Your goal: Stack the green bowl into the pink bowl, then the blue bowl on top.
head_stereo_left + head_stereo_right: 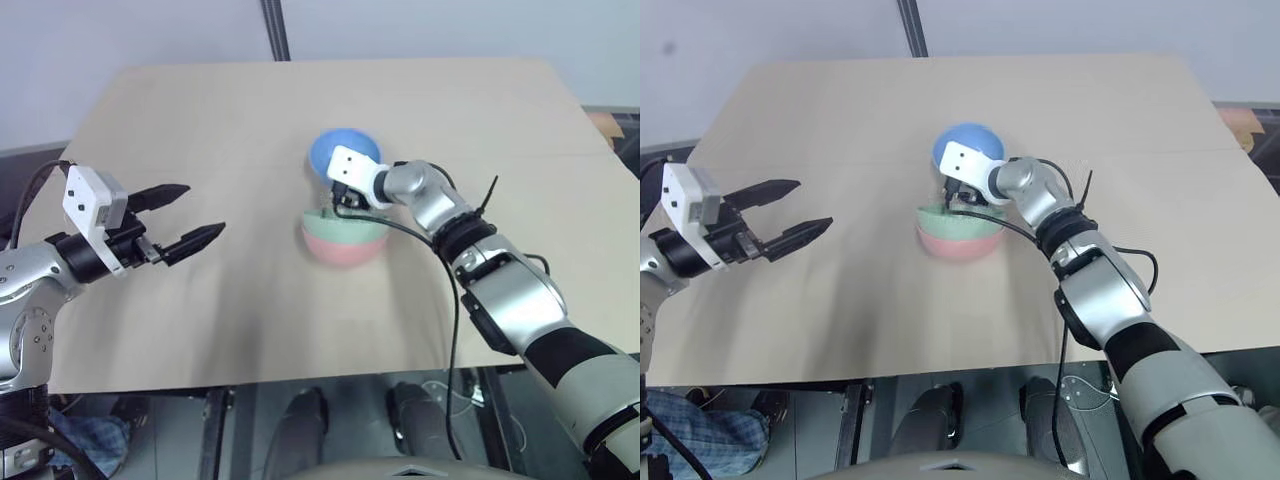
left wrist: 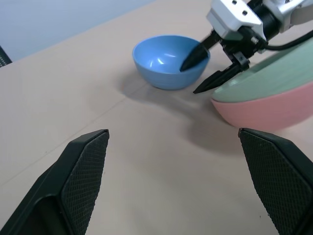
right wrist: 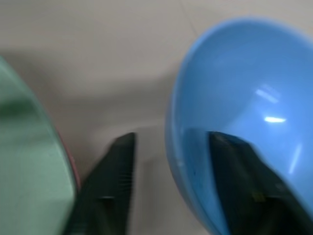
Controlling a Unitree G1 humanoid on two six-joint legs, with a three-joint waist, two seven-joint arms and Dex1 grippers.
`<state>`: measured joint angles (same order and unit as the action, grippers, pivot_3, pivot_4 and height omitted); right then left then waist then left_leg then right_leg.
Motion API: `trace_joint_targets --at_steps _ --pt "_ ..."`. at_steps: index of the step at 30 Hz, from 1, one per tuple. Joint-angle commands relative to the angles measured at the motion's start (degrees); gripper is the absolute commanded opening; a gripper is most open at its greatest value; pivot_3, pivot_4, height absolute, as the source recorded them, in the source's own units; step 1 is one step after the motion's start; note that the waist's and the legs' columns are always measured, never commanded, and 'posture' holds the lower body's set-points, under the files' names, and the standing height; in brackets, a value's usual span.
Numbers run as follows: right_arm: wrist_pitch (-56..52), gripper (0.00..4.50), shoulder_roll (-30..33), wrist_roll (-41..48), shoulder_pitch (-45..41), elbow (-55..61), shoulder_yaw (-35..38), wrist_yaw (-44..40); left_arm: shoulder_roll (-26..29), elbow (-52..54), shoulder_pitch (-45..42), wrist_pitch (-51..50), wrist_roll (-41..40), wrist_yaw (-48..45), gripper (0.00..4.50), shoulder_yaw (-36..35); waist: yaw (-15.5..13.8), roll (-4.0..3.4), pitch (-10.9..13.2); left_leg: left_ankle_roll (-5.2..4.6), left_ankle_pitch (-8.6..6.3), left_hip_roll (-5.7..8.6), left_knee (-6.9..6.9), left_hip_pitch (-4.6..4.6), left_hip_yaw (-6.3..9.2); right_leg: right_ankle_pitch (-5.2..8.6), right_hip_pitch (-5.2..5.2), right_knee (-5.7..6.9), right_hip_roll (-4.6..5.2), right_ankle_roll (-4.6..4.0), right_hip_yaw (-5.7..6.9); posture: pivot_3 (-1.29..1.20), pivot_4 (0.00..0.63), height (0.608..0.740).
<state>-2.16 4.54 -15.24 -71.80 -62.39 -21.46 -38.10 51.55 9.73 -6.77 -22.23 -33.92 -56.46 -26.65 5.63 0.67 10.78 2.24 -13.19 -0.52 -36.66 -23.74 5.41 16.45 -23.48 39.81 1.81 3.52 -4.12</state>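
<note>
while green bowl (image 2: 274, 73) in pink bowl (image 2: 264, 115), right gripper (image 3: 171, 186) straddling blue bowl (image 2: 166, 61) rim, left gripper (image 1: 185, 215) spread

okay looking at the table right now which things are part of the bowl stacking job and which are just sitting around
Part of the job:
- blue bowl
- green bowl, nested in the pink bowl
- pink bowl
- right end effector, straddling the blue bowl's rim

Just there:
- table
- left end effector, open, off to the side

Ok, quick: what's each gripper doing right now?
Left gripper: open, holding nothing, hovering over the table.
Right gripper: open, straddling the rim of the small round sky-blue plastic bowl, one finger inside, not yet clamped.
</note>
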Motion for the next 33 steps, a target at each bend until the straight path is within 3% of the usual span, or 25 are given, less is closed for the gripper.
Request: trace_joint_targets --at_steps 1,2,3,12,18,24,33 --pt "1.5 0.62 -0.5 0.0 -2.5 0.4 1.2 0.5 0.6 2.3 -0.7 0.1 -0.8 0.2 4.5 -1.1 0.1 0.0 0.0 0.0 0.0 0.0 0.0 0.0 0.0 0.0 0.0 0.0 -0.01 0.0 -0.01 0.0 0.15 0.74" --pt "1.5 0.12 -0.6 0.0 -2.4 0.4 1.2 0.5 0.7 2.4 -0.7 0.0 -0.8 0.2 4.5 -1.1 0.1 0.0 0.0 0.0 0.0 -0.01 0.0 0.0 0.0 0.0 0.0 0.01 -0.01 0.0 -0.01 0.0 0.15 0.74" --pt "1.6 0.05 -0.6 0.0 -2.4 0.4 1.3 0.4 0.7 2.4 -0.7 0.0 -0.8 0.1 4.5 -1.2 0.1 0.0 0.0 0.0 0.0 -0.01 0.0 0.0 0.0 0.0 0.0 0.02 -0.01 0.0 -0.01 0.0 0.15 0.74" --pt "5.8 0.05 1.7 -0.3 -2.2 6.7 1.3 -0.4 0.6 2.4 -1.5 -0.2 -1.0 -0.4 4.5 -0.5 0.0 -0.02 0.0 0.0 0.0 0.0 -0.01 -0.03 0.01 0.0 -0.02 0.02 0.0 0.0 -0.01 0.0 0.15 0.74" --pt "1.3 0.05 6.9 1.6 2.6 28.3 1.9 -7.2 0.4 2.6 -1.6 0.2 -1.0 -2.0 4.5 0.2 -0.1 -0.01 0.0 0.0 0.0 -0.01 -0.02 -0.07 0.0 0.0 -0.08 0.03 0.0 0.0 -0.01 0.0 0.15 0.74" --pt "-11.3 0.05 11.8 4.9 11.8 55.7 1.0 -15.9 0.3 1.3 -3.4 1.2 -0.7 -5.1 4.5 2.6 -0.4 0.01 0.0 -0.01 -0.01 0.0 -0.08 -0.08 0.02 0.0 -0.06 0.06 0.01 0.0 0.02 0.0 0.15 0.74" --pt "-26.9 0.05 16.2 6.1 20.7 81.2 -3.2 -21.2 1.7 -9.2 -15.5 3.7 2.4 -11.3 4.5 10.0 -0.7 0.02 0.0 -0.02 -0.01 0.0 -0.31 -0.09 0.1 0.0 0.03 0.14 -0.03 0.0 0.1 0.0 0.15 0.74"
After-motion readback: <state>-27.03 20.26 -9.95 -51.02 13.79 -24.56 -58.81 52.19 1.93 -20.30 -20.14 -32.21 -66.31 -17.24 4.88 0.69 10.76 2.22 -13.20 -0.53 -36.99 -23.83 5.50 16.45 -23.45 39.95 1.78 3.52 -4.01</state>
